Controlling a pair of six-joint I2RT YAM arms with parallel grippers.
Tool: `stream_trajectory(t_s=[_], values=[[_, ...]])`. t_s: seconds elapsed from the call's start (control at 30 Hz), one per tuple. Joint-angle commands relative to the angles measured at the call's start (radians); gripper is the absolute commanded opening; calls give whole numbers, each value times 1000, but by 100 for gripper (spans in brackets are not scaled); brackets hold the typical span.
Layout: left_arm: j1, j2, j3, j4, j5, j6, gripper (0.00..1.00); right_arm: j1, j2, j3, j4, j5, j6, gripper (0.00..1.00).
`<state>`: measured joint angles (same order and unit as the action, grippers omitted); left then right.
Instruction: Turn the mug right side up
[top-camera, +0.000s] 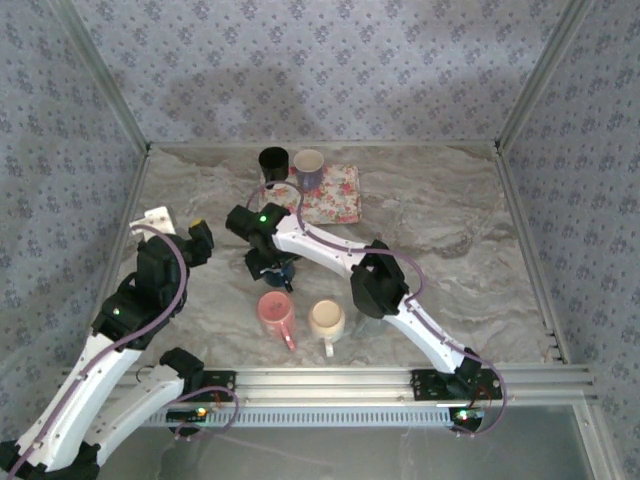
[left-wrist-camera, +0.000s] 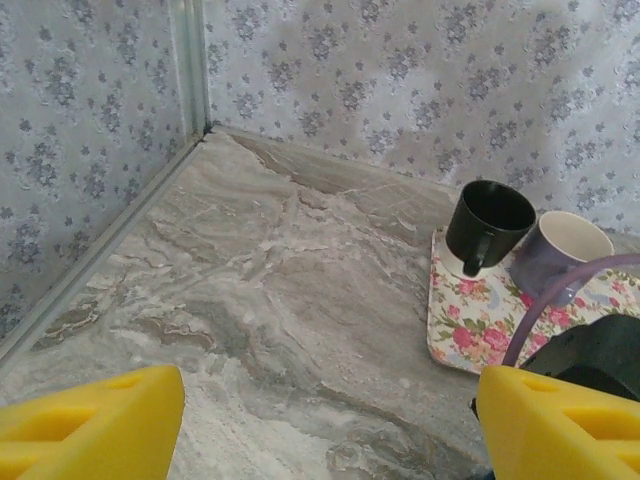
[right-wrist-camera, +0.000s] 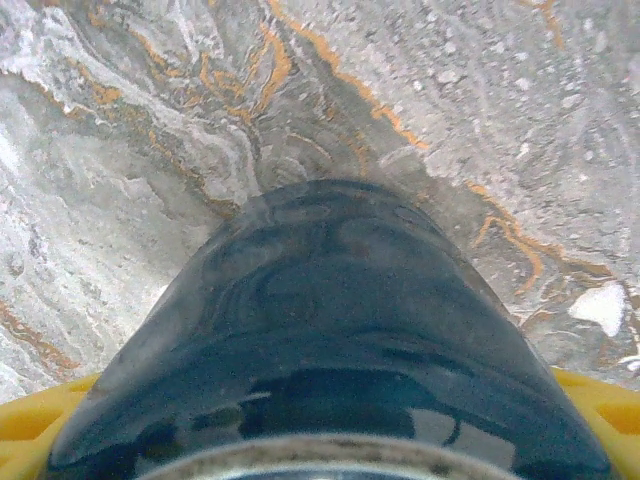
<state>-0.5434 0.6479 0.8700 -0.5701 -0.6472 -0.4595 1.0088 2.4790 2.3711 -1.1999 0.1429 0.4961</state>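
Observation:
The dark blue mug (right-wrist-camera: 320, 330) stands upside down on the marble table, its unglazed foot ring toward the right wrist camera. My right gripper (right-wrist-camera: 320, 420) comes down over it, and a yellow finger (right-wrist-camera: 40, 420) presses on each side of its wall. From above, the right gripper (top-camera: 268, 264) covers most of the mug (top-camera: 284, 272) at the table's middle. My left gripper (top-camera: 197, 240) hovers to the left, open, and its yellow fingers (left-wrist-camera: 90, 420) are wide apart over bare table.
A pink mug (top-camera: 275, 313) and a cream mug (top-camera: 326, 319) stand upside down just in front of the blue one. At the back, a floral tray (top-camera: 338, 195) carries a black mug (top-camera: 273, 163) and a lilac mug (top-camera: 308, 165). Patterned walls enclose three sides.

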Motion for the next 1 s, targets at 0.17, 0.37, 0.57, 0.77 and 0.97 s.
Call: stream_trajectory(t_s=[0.17,0.37,0.57,0.77,0.97], values=[[3,53,33,57,220,20,80,-110,-473,-373,291,-3,77,53],[-42,172,120,66,413,12,85,-217,-770,-653,456,-25,100,52],[-82,305,130,219,725,-109,86,-363,-1073,-964,690,-137,196,53],[-82,426,32,649,1133,-308,86,-498,-1322,-1221,939,-320,298,53],[-78,598,-48,1211,1363,-621,82,-584,-1481,-1359,1107,-443,399,53]])
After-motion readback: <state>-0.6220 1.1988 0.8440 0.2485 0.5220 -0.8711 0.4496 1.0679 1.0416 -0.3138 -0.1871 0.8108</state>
